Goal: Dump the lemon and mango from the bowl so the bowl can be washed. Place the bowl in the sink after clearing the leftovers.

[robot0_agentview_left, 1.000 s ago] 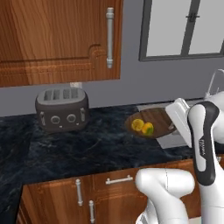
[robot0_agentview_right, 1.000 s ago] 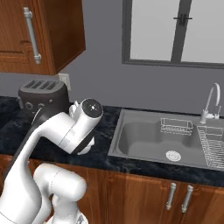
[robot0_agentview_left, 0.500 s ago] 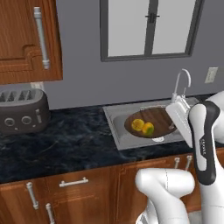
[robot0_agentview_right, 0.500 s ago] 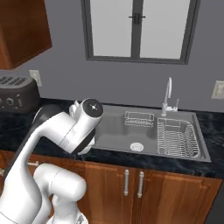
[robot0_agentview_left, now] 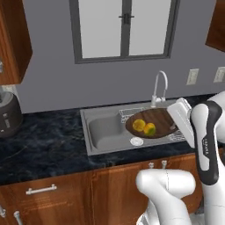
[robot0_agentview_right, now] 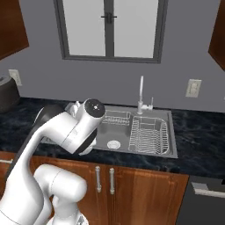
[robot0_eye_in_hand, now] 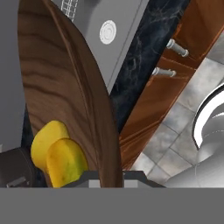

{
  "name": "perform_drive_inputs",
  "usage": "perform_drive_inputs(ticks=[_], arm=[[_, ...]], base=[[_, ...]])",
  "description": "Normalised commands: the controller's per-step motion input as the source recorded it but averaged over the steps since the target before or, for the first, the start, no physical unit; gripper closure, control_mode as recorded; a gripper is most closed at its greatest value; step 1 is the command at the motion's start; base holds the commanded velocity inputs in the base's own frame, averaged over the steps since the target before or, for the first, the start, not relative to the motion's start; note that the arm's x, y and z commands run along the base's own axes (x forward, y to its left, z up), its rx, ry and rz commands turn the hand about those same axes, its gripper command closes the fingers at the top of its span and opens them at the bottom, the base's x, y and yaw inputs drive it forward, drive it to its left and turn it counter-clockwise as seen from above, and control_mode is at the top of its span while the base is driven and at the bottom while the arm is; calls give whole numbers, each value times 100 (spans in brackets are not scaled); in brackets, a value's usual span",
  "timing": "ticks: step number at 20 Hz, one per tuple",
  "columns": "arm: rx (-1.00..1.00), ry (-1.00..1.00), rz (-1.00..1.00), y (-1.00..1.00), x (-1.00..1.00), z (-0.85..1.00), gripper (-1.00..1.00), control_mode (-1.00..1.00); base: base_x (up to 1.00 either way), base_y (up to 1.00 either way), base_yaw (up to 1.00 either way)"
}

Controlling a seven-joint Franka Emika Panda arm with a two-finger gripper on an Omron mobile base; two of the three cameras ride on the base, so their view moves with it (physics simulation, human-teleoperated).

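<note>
I see the bowl (robot0_agentview_left: 154, 123), a shallow dark wood dish, held up over the sink (robot0_agentview_left: 102, 130) and roughly level in the left base view. Its near rim sits at the pincer (robot0_eye_in_hand: 111, 177), whose jaws are closed on that rim; in the hand view the rim (robot0_eye_in_hand: 94, 113) runs straight up from between the finger tips. Two fruits lie inside the bowl, just ahead of the pincer and touching each other: the lemon (robot0_agentview_left: 139, 125), plain yellow, and the mango (robot0_agentview_left: 150, 129), yellow with a green patch. In the hand view both (robot0_eye_in_hand: 48, 142) (robot0_eye_in_hand: 65, 162) rest against the bowl's inner face close to the pincer.

Below the bowl and further out from the pincer is the basin with its round drain (robot0_agentview_left: 136, 141). The curved chrome faucet (robot0_agentview_left: 159, 88) stands beyond the bowl at the sink's back edge. In the right base view the wire rack (robot0_agentview_right: 148, 134) fills the sink's right section. The dark speckled counter (robot0_agentview_left: 44, 147) surrounds the sink, with wooden cabinet doors (robot0_agentview_left: 52, 197) beneath it and a window (robot0_agentview_left: 125, 28) on the wall behind.
</note>
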Motion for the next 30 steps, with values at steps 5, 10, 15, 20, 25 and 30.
perform_drive_inputs(ticks=[5,10,15,20,25,30], arm=[[0,0,0,0,0,0,100,100],[0,0,0,0,0,0,100,100],[0,0,0,0,0,0,100,100],[0,0,0,0,0,0,100,100],[0,0,0,0,0,0,100,100],[0,0,0,0,0,0,100,100]], base=[[31,-26,0],[40,-9,0],[37,-9,0],[23,-17,0],[13,-16,0],[8,-16,0]])
